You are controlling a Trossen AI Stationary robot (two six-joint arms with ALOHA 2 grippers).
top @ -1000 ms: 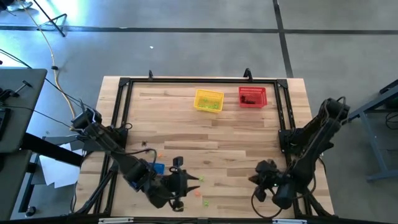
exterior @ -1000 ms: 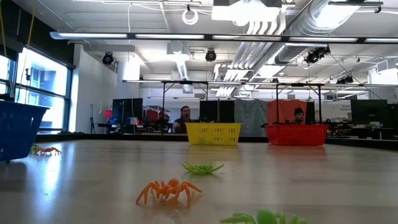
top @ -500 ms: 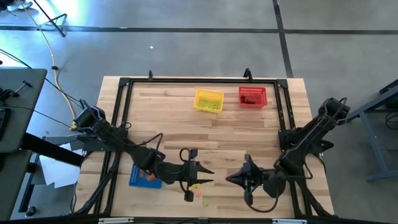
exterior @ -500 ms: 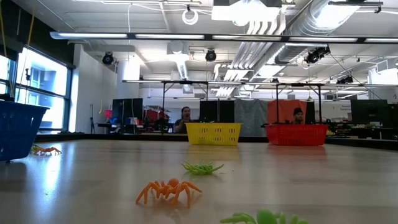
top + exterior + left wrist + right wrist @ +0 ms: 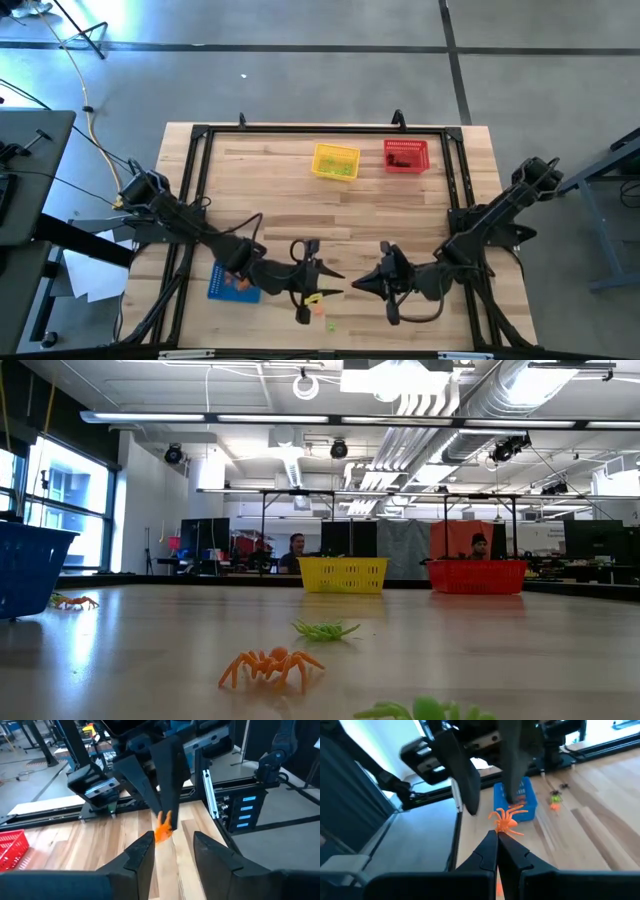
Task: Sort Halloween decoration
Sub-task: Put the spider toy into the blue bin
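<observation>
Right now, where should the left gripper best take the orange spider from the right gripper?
Grip the body and legs that stick out past the tips of the right gripper, which pinches only one edge of the orange spider. The left gripper, open and facing it, could probably come straight on and close across the body.

My dark right gripper [image 5: 498, 851] pinches an orange spider [image 5: 507, 820]; my dark left gripper [image 5: 172, 851] faces it. Blue basket [image 5: 229, 282], yellow basket [image 5: 335, 162], red basket [image 5: 405, 155]. Light green spider [image 5: 324, 629] and another orange spider [image 5: 270, 665] on the pale wooden table [image 5: 300, 215].
</observation>
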